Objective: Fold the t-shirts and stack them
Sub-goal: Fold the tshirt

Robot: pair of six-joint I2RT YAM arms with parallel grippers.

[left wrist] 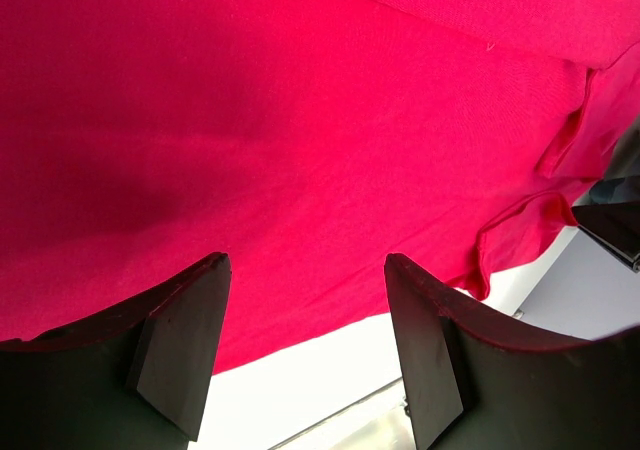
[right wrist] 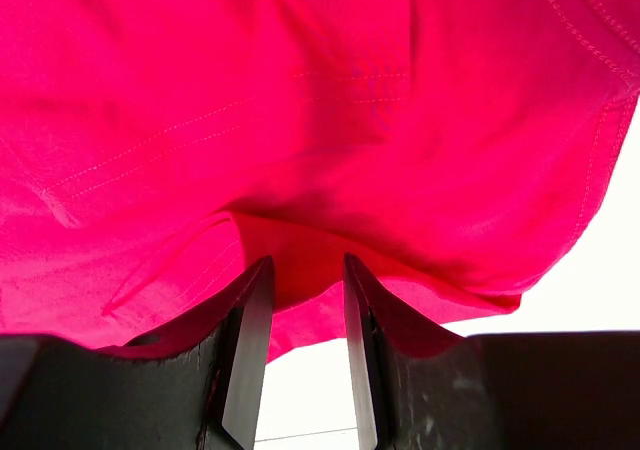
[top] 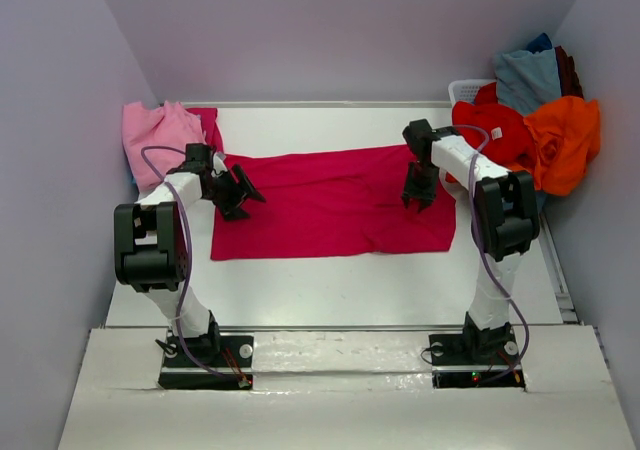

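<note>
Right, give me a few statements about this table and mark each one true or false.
1. The crimson shirt lies spread out on the table. True.
2. The left gripper is shut. False: its jaws stand open over the crimson shirt's edge.
3. The pink shirt sits in the basket. False: it lies bunched at the table's far left corner, and the basket is at the far right.
4. An orange shirt hangs on the pile at the basket. True.
</note>
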